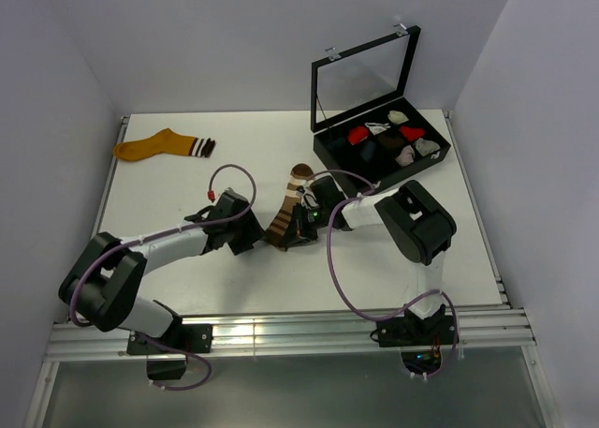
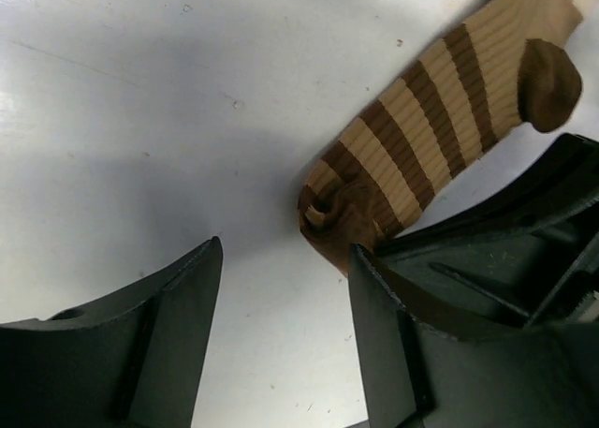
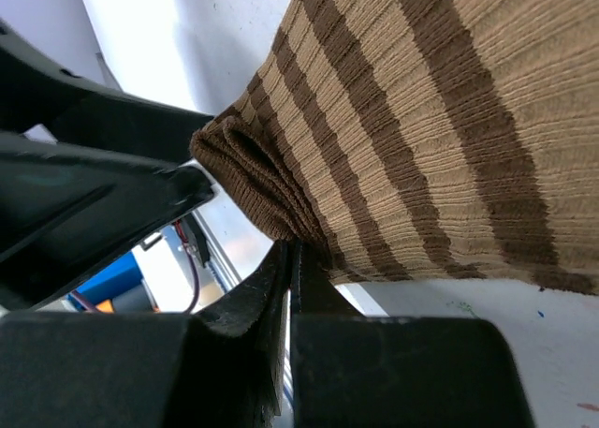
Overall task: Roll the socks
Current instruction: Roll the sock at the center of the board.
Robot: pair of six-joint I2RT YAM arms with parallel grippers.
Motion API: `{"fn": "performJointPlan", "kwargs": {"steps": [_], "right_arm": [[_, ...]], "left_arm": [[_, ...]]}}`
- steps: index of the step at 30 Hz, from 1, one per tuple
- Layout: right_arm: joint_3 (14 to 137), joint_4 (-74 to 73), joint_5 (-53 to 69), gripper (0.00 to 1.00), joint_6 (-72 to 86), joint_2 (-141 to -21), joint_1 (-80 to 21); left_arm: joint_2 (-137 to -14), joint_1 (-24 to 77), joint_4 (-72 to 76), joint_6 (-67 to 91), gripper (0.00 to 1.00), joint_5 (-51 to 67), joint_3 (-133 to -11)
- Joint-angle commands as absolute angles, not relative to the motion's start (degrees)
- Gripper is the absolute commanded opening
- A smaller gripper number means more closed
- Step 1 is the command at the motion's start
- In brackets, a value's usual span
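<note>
The brown sock (image 1: 290, 206) with cream stripes lies slanted at the table's middle, and its near end is folded into a small roll (image 2: 328, 208). My right gripper (image 3: 294, 248) is shut, its tips pinching the edge of that rolled end (image 3: 248, 170). Just left of the roll, my left gripper (image 2: 285, 255) stands open over bare table with nothing between its fingers (image 2: 178, 334). In the top view the left gripper (image 1: 255, 237) and right gripper (image 1: 301, 226) flank the sock's near end. The mustard-orange sock (image 1: 161, 146) lies flat at the far left, away from both arms.
A black box (image 1: 329, 149) with its lid raised stands at the back right and holds several small sock bundles. White walls enclose the table on three sides. A metal rail (image 1: 281, 334) runs along the near edge.
</note>
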State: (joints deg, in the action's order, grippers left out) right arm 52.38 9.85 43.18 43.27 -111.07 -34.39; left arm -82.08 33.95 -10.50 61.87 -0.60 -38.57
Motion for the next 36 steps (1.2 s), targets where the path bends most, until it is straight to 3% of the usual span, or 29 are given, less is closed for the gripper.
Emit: {"fn": "performJointPlan", "kwargs": {"steps": [1,11,17,21,25,31,36], "right_arm": [[52.4,7.6,42.0,0.00,43.2,-113.5,-34.1],[53.6,5.1,40.3,0.00,41.0,-113.4,-34.2],[54.0,3.1,37.5,0.02,37.9,-110.4,-34.6],[54.2,0.7,32.4,0.19,33.0,-105.1,-36.2],[52.8,0.4,23.0,0.37,25.2,-98.9,-39.2],[47.9,6.5,5.1,0.44,16.0,-91.1,-46.6],[45.7,12.6,-2.5,0.45,10.5,-91.1,-52.0]], "left_arm": [[-84.5,34.1,-6.9,63.3,0.60,0.9,-39.1],[-89.9,34.2,-7.0,62.4,0.47,0.3,-40.0],[-92.5,34.2,-10.1,61.0,0.27,0.3,-42.2],[-93.0,34.2,-14.7,59.1,0.16,-2.0,-45.3],[-94.0,34.2,-20.7,56.5,0.13,-3.0,-49.6],[-97.0,34.1,-26.4,52.9,0.14,-2.6,-55.2],[-99.0,34.2,-29.0,51.1,0.14,-1.8,-58.0]]}}
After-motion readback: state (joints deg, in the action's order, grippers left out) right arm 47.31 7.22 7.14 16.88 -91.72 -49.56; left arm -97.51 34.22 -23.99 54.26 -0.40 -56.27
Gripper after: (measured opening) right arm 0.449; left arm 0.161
